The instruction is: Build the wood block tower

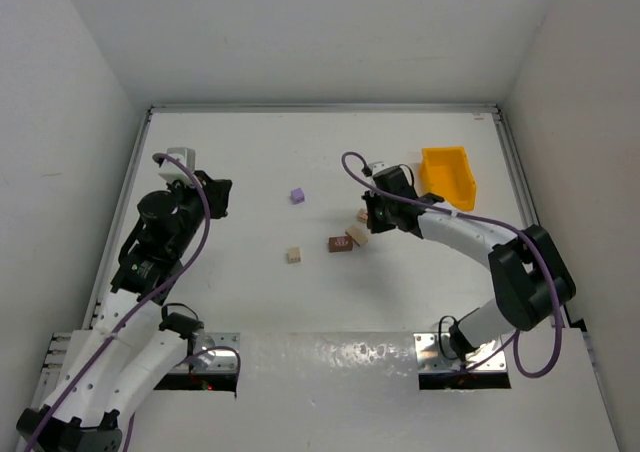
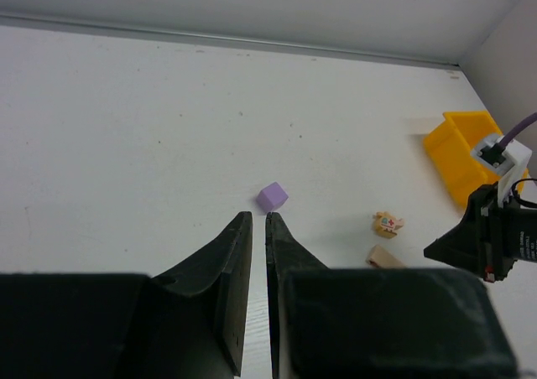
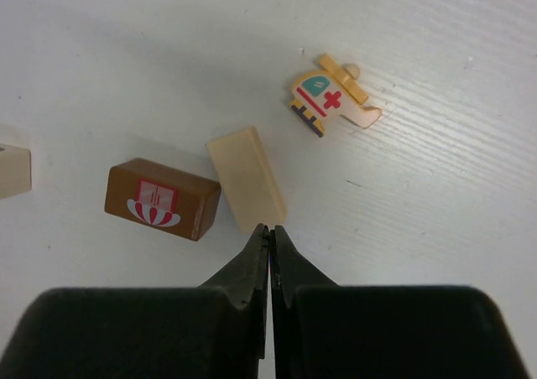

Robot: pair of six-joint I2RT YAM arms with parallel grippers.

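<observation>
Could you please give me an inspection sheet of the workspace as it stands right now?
Surface: white table, no spills seen.
Job's things: brown block, tan oblong block, small tan block, all lying flat, unstacked.
Clutter: purple cube, helicopter piece, yellow bin.
Grippers: left gripper almost shut, empty, high and well left of the purple cube; right gripper shut, empty, tips at the tan oblong block's end.
Cables: purple cables looped along both arms.
Surroundings: white walls on three sides; nothing else seen.
</observation>
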